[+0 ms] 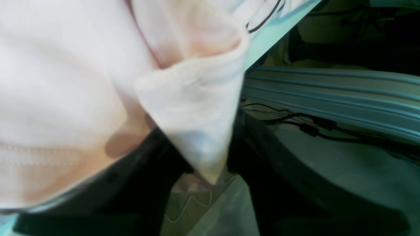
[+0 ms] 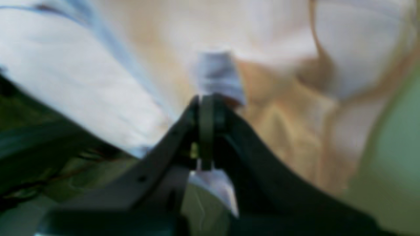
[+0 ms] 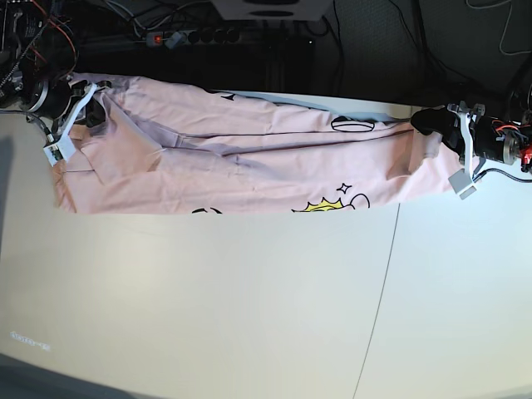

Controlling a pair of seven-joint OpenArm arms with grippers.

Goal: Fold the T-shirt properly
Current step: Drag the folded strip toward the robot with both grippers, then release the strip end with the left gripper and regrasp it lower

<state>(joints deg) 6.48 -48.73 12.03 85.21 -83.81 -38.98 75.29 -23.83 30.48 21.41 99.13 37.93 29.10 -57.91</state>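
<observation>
The pale pink T-shirt [image 3: 249, 158] lies stretched in a long band across the far side of the table, with parts of a black and yellow print along its near edge. My left gripper [image 3: 428, 125] is around its right end. Up close the black fingers [image 1: 154, 154] are partly open around a fold of the T-shirt [image 1: 193, 108]. My right gripper [image 3: 87, 108] is at the shirt's left end. In the blurred right wrist view its jaws [image 2: 206, 101] are pressed together on the pink cloth [image 2: 279, 108], just below a small white label [image 2: 218, 73].
The white table [image 3: 208, 299] has a seam [image 3: 382, 283] running toward the front. A power strip [image 3: 191, 35] and cables lie behind its far edge. An aluminium rail [image 1: 328, 88] and black wires [image 1: 308, 126] show beside the left gripper.
</observation>
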